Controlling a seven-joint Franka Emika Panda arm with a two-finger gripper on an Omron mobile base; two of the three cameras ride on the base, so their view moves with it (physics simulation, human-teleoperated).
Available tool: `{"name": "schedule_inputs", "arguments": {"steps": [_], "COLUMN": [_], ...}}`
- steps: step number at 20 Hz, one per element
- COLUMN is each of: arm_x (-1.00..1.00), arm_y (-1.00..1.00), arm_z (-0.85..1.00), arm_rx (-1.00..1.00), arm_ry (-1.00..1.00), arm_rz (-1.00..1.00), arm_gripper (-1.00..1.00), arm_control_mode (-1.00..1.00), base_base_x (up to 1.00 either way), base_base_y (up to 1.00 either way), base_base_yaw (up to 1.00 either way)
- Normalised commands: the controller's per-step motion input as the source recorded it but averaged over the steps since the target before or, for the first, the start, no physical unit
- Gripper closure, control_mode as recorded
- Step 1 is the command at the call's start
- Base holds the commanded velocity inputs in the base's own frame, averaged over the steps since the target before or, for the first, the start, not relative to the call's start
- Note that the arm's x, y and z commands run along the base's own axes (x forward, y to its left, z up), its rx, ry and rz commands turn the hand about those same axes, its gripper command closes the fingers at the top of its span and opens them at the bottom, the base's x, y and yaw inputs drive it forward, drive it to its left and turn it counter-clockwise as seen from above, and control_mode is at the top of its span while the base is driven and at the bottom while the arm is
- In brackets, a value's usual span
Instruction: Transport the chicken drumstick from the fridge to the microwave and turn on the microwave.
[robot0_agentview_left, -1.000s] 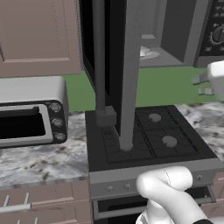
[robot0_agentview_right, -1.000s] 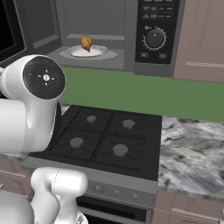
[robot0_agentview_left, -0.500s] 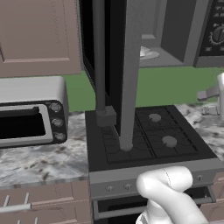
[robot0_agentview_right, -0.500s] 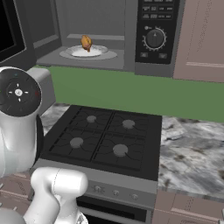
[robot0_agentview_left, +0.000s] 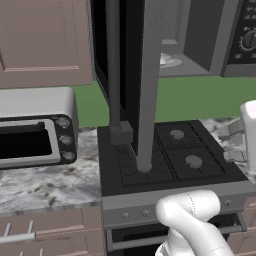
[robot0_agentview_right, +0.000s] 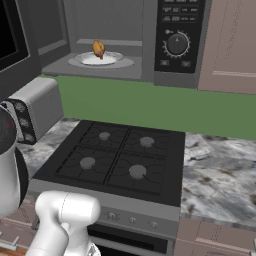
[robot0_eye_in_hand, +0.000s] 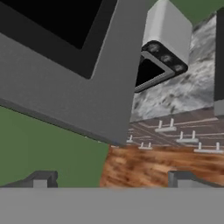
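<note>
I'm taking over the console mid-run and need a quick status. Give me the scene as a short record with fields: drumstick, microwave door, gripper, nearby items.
drumstick: the chicken drumstick lies on a white plate inside the microwave
microwave door: open, the microwave door swung out over the stove
controls: control strip with its dial, right of the cavity, untouched
gripper: the gripper open, holding nothing, facing the door's inner side
nearby: toaster oven on the counter, left of the stove

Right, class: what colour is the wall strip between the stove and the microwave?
Green; the wall strip shows best in the right base view, above the stove and below the microwave.
</note>
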Motion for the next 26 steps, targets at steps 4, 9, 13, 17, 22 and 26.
{"name": "schedule_inputs", "arguments": {"steps": [4, 9, 13, 17, 22, 26], "arm_x": [-0.23, -0.22, -0.27, -0.15, -0.12, -0.02], "arm_y": [0.38, 0.35, 0.32, 0.35, 0.41, 0.46], "arm_z": [-0.23, -0.10, 0.00, 0.00, 0.00, 0.00], "arm_rx": [0.06, 0.09, 0.10, 0.08, 0.03, 0.00], "arm_ry": [0.20, 0.20, 0.14, 0.12, 0.03, 0.00], "arm_rz": [-0.03, -0.01, 0.00, 0.00, 0.00, -0.02], "arm_gripper": [-1.00, -1.00, -1.00, -1.00, -1.00, -1.00], "arm_control_mode": [-1.00, -1.00, -1.00, -1.00, -1.00, -1.00], "base_base_x": [0.00, 0.00, 0.00, 0.00, 0.00, 0.00], "base_base_y": [0.00, 0.00, 0.00, 0.00, 0.00, 0.00], "base_base_yaw": [0.00, 0.00, 0.00, 0.00, 0.00, 0.00]}}
